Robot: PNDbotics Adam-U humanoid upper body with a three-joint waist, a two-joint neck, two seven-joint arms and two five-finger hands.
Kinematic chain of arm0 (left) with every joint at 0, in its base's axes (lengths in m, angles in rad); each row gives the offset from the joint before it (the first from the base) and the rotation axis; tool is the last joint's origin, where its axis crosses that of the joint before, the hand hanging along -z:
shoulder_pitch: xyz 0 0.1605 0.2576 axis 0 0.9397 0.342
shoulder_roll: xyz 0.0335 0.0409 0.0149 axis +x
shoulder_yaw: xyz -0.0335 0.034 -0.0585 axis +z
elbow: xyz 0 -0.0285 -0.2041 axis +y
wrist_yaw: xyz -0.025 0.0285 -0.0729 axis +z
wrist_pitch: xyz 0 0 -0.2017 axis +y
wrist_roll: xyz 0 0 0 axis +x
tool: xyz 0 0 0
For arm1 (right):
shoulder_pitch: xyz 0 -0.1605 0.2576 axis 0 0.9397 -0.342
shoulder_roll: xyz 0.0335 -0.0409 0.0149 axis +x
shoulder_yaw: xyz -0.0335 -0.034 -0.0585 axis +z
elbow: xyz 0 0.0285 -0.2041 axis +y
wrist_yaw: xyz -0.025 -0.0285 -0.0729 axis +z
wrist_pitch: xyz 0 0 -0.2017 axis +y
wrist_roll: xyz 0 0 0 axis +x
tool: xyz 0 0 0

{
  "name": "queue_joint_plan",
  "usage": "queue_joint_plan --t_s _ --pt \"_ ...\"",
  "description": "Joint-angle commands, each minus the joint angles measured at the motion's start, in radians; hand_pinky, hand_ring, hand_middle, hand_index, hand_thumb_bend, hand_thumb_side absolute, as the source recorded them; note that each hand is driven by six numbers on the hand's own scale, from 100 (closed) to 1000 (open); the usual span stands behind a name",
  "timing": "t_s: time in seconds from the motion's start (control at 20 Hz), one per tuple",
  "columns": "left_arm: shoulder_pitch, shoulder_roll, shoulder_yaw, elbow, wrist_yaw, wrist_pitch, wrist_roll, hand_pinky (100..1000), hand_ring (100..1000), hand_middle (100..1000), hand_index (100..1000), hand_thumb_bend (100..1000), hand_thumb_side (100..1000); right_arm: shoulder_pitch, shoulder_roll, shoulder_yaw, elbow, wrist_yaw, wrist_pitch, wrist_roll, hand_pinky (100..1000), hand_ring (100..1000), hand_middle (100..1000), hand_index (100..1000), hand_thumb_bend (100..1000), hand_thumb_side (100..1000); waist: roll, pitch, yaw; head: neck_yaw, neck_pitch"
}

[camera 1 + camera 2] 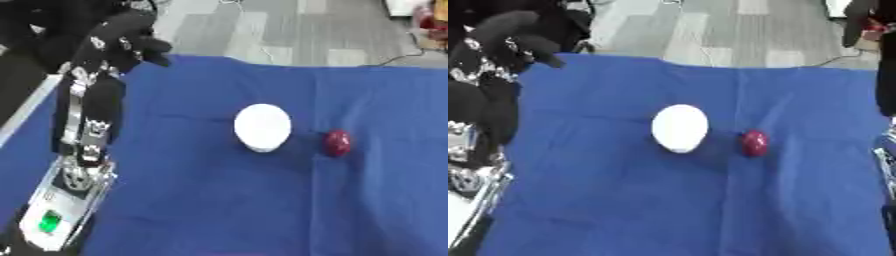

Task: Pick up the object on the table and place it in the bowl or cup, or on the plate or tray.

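**Left hand raised at the far left corner; red object lying beside the white bowl**

On the left, the robot's left arm (83,135) is reaching up along the left edge of the table, and its left hand (122,40) is hovering over the far left corner of the blue cloth (201,200). The fingers are looking curled and are holding nothing, though the blur is making the exact pose hard to read. Near the middle of the cloth a white bowl (262,127) is sitting, appearing as a pale round shape. Just to its right, close by but apart from it, a small dark red object (337,143) is lying on the cloth, untouched by either hand. At the far right edge of the right eye view, part of the right arm (885,75) is showing as a dark shape; its hand is partly appearing in that view.
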Motion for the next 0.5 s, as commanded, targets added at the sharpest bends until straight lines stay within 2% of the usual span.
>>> queue_joint_plan --t_s 0.05,0.35,0.5 --pt "-0.015 0.019 0.004 -0.018 0.005 -0.001 -0.004 560 671 766 842 234 875 -0.018 -0.005 -0.005 -0.014 0.0 0.001 0.003 259 460 615 879 264 1000 0.0 -0.014 0.001 0.002 -0.025" --pt "-0.015 0.02 0.004 -0.018 0.005 -0.001 -0.004 559 671 766 842 234 876 -0.017 -0.005 -0.005 -0.014 0.001 0.004 0.006 257 459 615 880 261 1000 -0.001 -0.014 0.002 -0.002 -0.059" --pt "-0.015 0.02 0.004 -0.018 0.005 -0.001 -0.005 560 671 766 842 234 875 -0.016 -0.005 -0.006 -0.014 0.002 0.006 0.006 256 458 615 881 260 1000 -0.001 -0.014 0.003 0.001 -0.053"
